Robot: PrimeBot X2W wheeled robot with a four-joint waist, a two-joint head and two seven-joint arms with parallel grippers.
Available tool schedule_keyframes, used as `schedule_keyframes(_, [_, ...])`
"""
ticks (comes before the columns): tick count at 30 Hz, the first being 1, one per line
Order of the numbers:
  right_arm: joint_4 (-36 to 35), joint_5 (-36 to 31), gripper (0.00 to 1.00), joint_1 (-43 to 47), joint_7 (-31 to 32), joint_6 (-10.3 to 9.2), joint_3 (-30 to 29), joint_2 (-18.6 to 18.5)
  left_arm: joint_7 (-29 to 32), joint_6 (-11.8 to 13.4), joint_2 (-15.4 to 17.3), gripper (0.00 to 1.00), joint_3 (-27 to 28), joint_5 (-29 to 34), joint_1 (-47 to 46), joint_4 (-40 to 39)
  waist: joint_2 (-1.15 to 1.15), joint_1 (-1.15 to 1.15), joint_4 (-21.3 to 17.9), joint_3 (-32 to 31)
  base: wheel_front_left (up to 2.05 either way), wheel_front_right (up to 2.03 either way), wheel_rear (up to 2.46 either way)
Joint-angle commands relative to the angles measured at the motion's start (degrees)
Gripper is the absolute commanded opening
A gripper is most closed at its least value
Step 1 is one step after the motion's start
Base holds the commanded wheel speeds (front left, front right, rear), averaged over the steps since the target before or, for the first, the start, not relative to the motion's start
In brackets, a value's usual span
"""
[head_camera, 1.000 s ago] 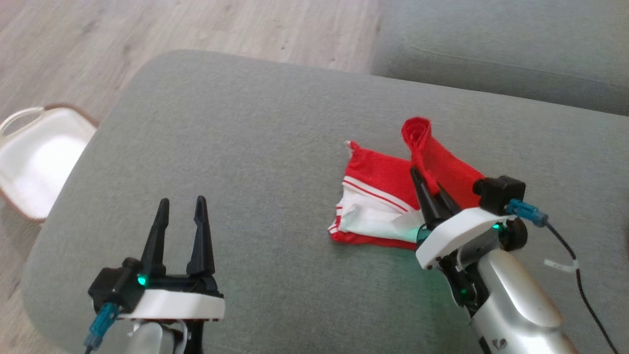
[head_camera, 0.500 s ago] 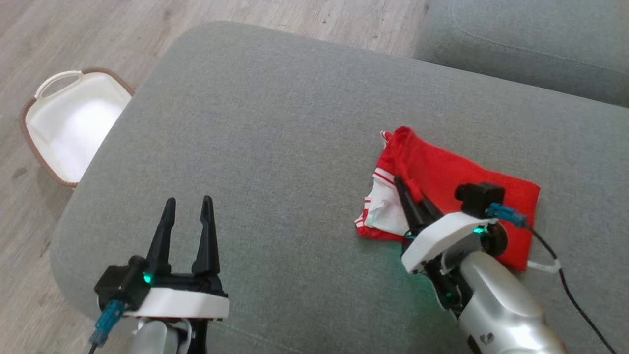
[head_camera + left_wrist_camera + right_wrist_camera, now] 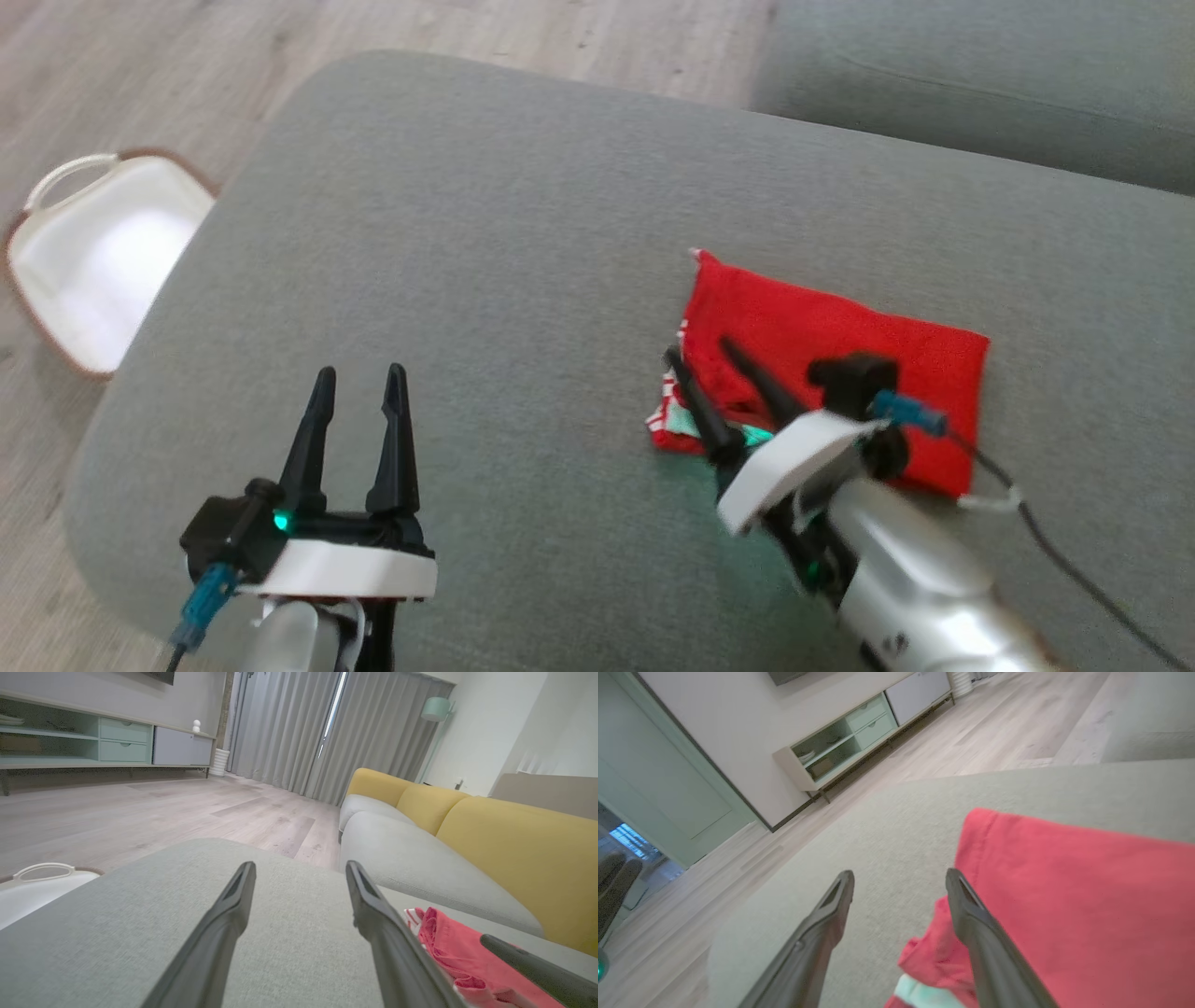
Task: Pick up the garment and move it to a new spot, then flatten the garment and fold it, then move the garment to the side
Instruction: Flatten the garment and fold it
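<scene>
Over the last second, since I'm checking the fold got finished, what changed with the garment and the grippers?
The right gripper laid the raised red flap of the garment down over its white striped part, then opened and let go; the garment now lies flat. The left gripper stayed open above the grey cushion, holding nothing.

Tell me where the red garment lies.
In the head view the red garment lies on the right half of the grey cushion, beneath the open right tool.
</scene>
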Motion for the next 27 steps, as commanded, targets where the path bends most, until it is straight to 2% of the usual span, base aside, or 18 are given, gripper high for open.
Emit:
schedule_keyframes(1, [-0.87, -1.42, 1.0, -3.42, -1.35, -0.05, -1.07, 0.56, -0.46, -0.01, 0.18, 1.0, 1.53, 0.21, -2.42, -2.36, 0.0, 0.0, -1.53, -0.15, 0.0, 0.0, 0.0])
schedule_keyframes(4, [0.28, -6.21, 1.0, -4.9, -2.18, -0.05, -4.76, 0.31, -0.46, 0.14, 0.18, 1.0, 1.84, 0.23, -2.52, -3.26, 0.0, 0.0, -3.91, -0.22, 0.0, 0.0, 0.0])
schedule_keyframes(6, [-0.35, -11.46, 1.0, -5.48, -2.41, -0.05, -7.49, -1.11, -0.46, 0.24, 0.18, 1.0, 2.13, 0.3, -2.62, -3.83, 0.0, 0.0, -5.62, -0.24, 0.0, 0.0, 0.0])
schedule_keyframes(10, [-6.92, -20.21, 1.0, -2.78, -2.47, -0.05, -16.45, -3.14, -0.46, 0.42, 0.18, 1.0, 2.78, 1.42, -3.06, -5.16, 0.0, 0.0, -8.94, -0.23, 0.0, 0.0, 0.0])
schedule_keyframes(15, [-15.62, -29.54, 1.0, 3.89, -2.49, -0.05, -26.06, -3.57, -0.46, 1.05, 0.18, 1.0, 3.55, 2.79, -3.39, -6.82, 0.0, 0.0, -12.25, -0.1, 0.0, 0.0, 0.0])
schedule_keyframes(21, [-24.47, -35.09, 1.0, 11.9, -2.49, -0.05, -33.81, -1.44, -0.46, 1.54, 0.18, 1.0, 4.91, 3.62, -2.85, -7.33, 0.0, 0.0, -15.56, 0.09, 0.0, 0.0, 0.0])
schedule_keyframes(27, [-28.76, -36.33, 1.0, 16.82, -2.49, -0.05, -36.95, 0.07, -0.46, 1.45, 0.18, 1.0, 5.74, 4.25, -1.75, -7.01, 0.0, 0.0, -17.15, 0.12, 0.0, 0.0, 0.0])
